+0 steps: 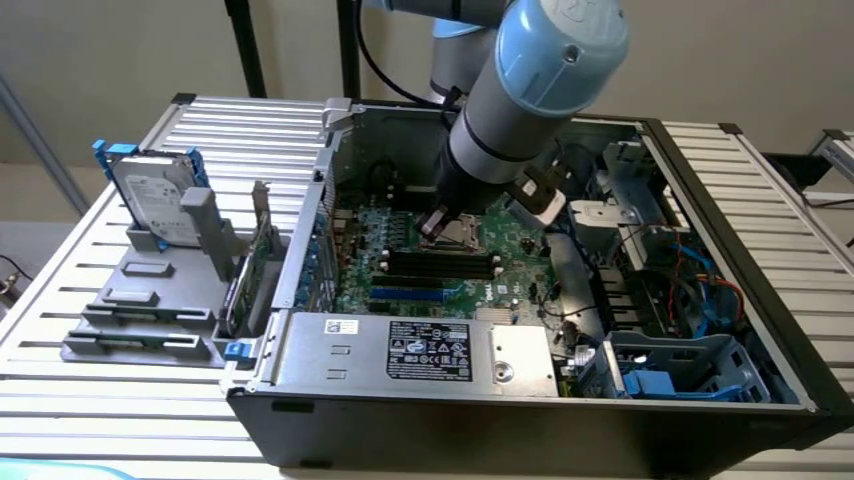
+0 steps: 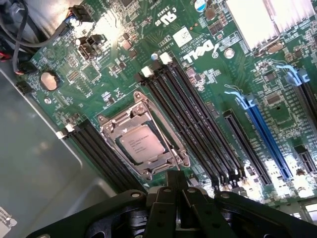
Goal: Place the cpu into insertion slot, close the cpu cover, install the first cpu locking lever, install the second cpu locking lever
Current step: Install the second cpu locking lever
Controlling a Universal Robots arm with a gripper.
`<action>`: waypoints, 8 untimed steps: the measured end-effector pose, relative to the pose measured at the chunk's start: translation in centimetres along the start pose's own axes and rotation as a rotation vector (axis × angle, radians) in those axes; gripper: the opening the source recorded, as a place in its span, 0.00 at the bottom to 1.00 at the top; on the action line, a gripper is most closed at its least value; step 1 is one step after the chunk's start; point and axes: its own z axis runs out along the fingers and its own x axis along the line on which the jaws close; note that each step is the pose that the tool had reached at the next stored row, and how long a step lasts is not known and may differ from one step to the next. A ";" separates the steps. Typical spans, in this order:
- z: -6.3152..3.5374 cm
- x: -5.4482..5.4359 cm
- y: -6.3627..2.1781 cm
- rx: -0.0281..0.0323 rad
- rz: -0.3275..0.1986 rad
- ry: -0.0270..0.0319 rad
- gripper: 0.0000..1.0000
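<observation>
The cpu (image 2: pixel 140 144), a pale square chip, lies flat in the insertion slot (image 2: pixel 150 173) on the green board. The silvery cpu cover (image 2: pixel 112 130) is folded down around it, and the chip shows through its window. A thin metal locking lever (image 2: pixel 167 138) runs along the cover's side next to the memory slots. My gripper (image 2: pixel 176 184) hovers just off one corner of the socket, its black fingers pressed together with nothing between them. In the exterior view, the gripper (image 1: pixel 438 226) reaches down into the open case beside the socket (image 1: pixel 463 236).
Long black memory slots (image 2: pixel 195 126) flank the socket, with a blue slot (image 2: pixel 262 136) beyond. The power supply box (image 1: pixel 414 350) sits at the case front, and cables and drive bays (image 1: pixel 667 290) fill the exterior view's right. A hard drive (image 1: pixel 154 195) stands on a grey holder outside the case.
</observation>
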 end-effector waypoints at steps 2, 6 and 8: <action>0.04 -0.1 0.01 0.0003 0.000 0.0002 0.11; 0.40 -0.4 -0.20 0.0002 0.000 0.0000 0.11; 0.64 -0.6 -0.36 0.0001 0.000 0.0001 0.11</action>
